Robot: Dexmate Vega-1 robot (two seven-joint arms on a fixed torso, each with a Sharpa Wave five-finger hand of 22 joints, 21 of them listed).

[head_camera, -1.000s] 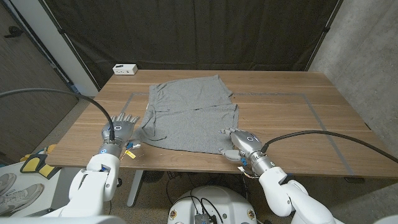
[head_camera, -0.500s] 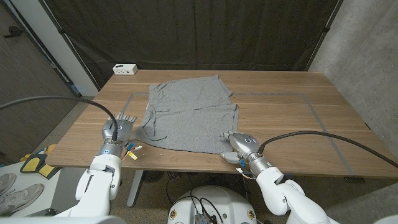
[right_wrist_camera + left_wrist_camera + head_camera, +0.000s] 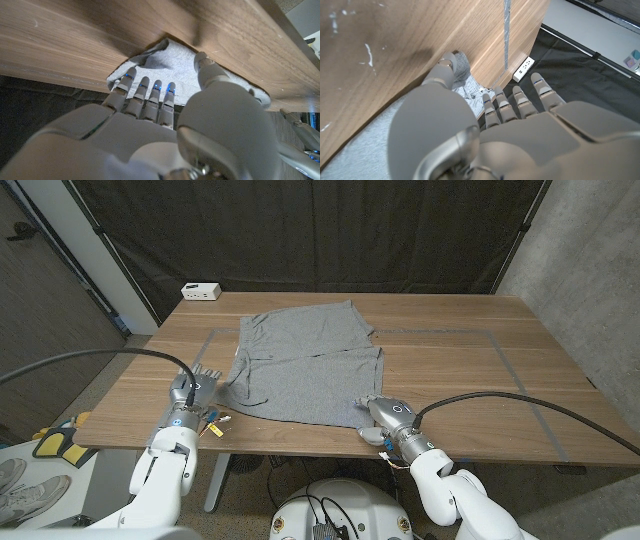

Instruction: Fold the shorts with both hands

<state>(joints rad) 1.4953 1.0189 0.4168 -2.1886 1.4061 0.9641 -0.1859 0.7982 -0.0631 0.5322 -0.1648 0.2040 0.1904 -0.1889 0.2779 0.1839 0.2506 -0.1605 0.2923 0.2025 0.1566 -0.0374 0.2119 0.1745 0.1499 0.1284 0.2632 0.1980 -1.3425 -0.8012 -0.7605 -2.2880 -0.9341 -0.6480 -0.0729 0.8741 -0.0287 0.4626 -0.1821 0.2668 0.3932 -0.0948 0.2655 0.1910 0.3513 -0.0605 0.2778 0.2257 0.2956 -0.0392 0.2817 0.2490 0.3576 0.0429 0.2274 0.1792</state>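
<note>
Your left hand (image 3: 193, 392) hovers beside the near-left corner of the grey shorts (image 3: 305, 365) with fingers spread, holding nothing; your right hand (image 3: 385, 418) is part open at their near-right corner, not yet pinching it.

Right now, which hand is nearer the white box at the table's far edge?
Left. The left hand is on the white box's side; the right hand is across the shorts.
</note>
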